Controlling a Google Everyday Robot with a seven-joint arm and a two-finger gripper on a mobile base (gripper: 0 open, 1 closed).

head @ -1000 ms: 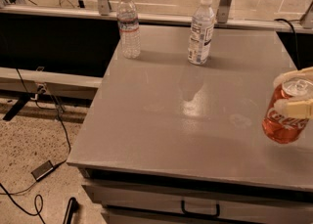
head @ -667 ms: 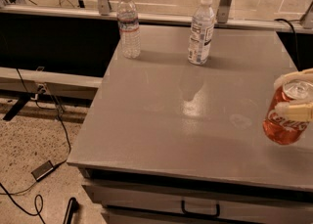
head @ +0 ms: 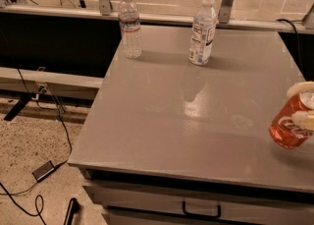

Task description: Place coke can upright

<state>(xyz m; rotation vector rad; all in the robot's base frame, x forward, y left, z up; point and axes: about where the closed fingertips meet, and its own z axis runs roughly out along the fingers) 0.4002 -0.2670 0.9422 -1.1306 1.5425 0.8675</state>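
Red coke can (head: 288, 129), tilted, clasped in the hand (head: 303, 105), far right.

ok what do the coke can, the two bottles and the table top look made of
Coke can: thin metal, likely aluminium, glossy red print; held by the gripper, jaws around it, at the right edge. Left bottle and right bottle: clear plastic, see-through, white caps. Table top: smooth grey, semi-gloss with reflections; laminate or painted metal, unclear.
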